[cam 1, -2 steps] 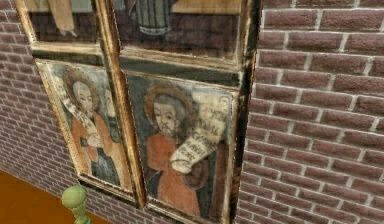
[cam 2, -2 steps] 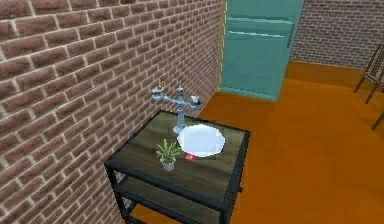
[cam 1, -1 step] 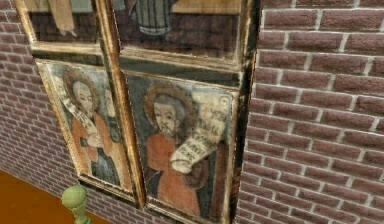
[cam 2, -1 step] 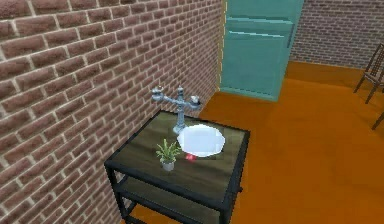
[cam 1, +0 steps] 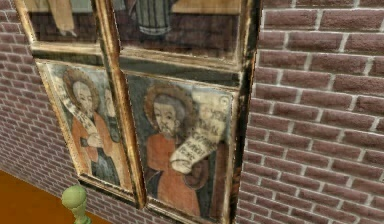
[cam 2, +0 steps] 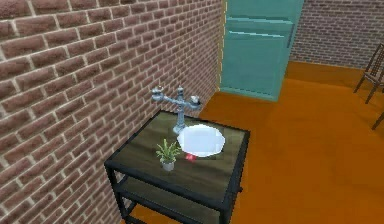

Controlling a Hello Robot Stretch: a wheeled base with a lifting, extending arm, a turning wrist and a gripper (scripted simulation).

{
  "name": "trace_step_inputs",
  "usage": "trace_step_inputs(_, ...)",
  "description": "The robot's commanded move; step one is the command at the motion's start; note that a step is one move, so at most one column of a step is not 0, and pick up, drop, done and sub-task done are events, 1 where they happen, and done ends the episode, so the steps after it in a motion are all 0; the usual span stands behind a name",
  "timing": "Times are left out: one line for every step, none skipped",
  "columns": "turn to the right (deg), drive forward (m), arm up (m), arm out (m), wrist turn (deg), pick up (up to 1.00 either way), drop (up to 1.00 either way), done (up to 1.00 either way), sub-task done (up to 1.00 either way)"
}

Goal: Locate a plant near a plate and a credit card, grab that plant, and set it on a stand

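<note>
A small green plant [cam 2: 167,153] in a pale pot stands on a dark low table [cam 2: 135,165] against the brick wall, at the lower middle of the arm side view. Just right of it lies a white plate [cam 2: 203,140]. A small red flat thing [cam 2: 189,160] lies at the plate's near edge; it may be the credit card. Behind the plate stands a silver candle holder [cam 2: 177,100] with several arms.
A teal door [cam 2: 260,45] stands in front of the far wall, and a dark chair [cam 2: 372,75] stands at the right edge. Orange floor spreads right of the table. The forward view has framed paintings of figures [cam 1: 140,120] on a brick wall and a pale green knob [cam 1: 75,199] at lower left.
</note>
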Motion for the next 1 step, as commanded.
trace_step_inputs(0.0,0.0,0.0,0.42,0.0,0.0,0.0,0.0,0.0)
